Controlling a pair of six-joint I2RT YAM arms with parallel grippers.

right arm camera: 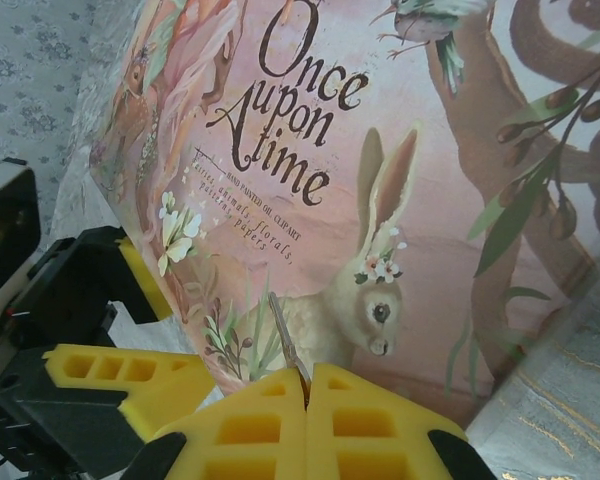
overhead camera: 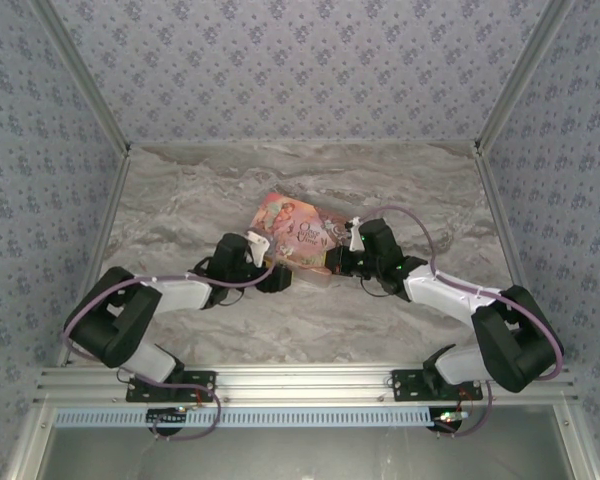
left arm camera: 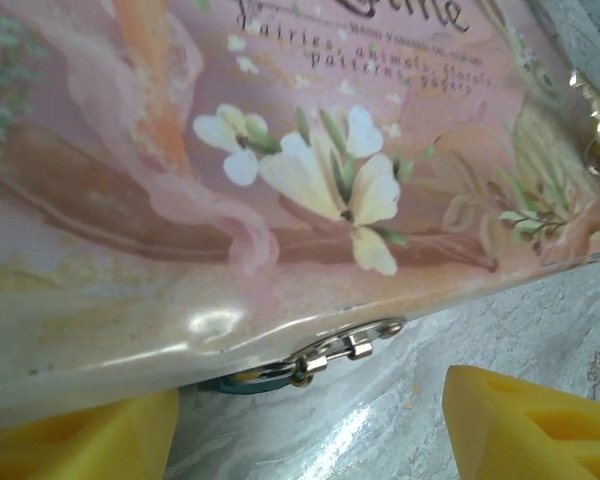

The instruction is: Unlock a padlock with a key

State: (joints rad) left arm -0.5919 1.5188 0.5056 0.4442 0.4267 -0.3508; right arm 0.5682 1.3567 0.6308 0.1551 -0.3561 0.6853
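The padlock point(left arm camera: 242, 381) shows as a thin teal sliver under the front edge of a pink illustrated box point(left arm camera: 310, 180), beside the box's silvery clasp point(left arm camera: 348, 346); most of the padlock is hidden. My left gripper point(left arm camera: 310, 435) is open, with its yellow fingers point(left arm camera: 535, 420) spread to either side of the clasp and touching nothing. My right gripper point(right arm camera: 307, 385) is shut on the key point(right arm camera: 288, 340), a thin silvery blade that sticks up from the pads in front of the box's rabbit picture. In the top view, both grippers point(overhead camera: 273, 278) point(overhead camera: 335, 263) meet at the box's near edge.
The pink box point(overhead camera: 295, 228) lies on the marble tabletop point(overhead camera: 310, 320) at its middle. Patterned walls close off the back and both sides. In the right wrist view, the left arm's yellow fingers point(right arm camera: 110, 372) sit close by on the left.
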